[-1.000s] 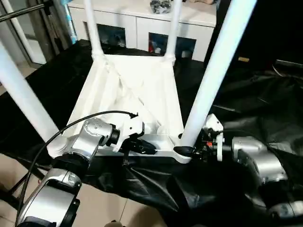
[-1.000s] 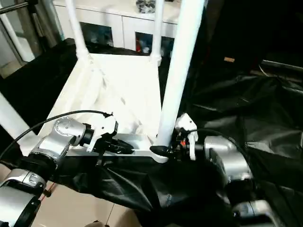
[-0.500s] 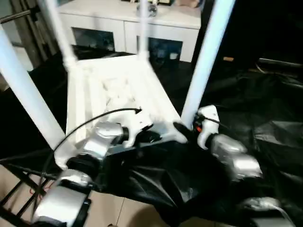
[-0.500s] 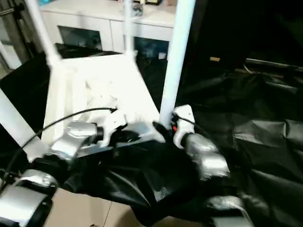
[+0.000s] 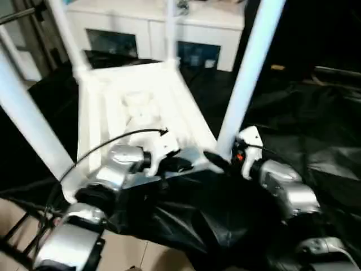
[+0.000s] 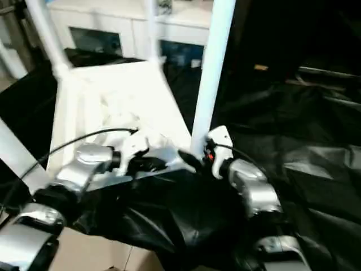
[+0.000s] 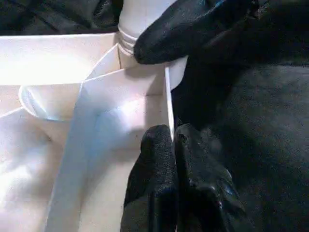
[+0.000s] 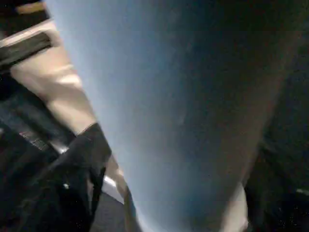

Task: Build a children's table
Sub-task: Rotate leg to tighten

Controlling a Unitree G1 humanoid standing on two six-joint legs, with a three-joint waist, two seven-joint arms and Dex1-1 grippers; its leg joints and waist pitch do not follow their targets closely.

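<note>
The children's table lies upside down on a black sheet, its ribbed tabletop facing up. All of its white legs stand upright: the near right leg, the near left leg and two far legs. My left gripper is shut on the thin near rim of the tabletop, close to the near right corner. My right gripper sits low against the base of the near right leg, where the leg meets its corner socket.
A white cabinet with glass doors stands behind the table. Crumpled black sheet covers the surface to the right and hangs over the front edge. Tan floor and a black metal frame show at the lower left.
The table has turned on the sheet, its far end swinging left, as my arms moved it. My left gripper keeps its hold on the rim, and my right gripper stays at the base of the near right leg.
</note>
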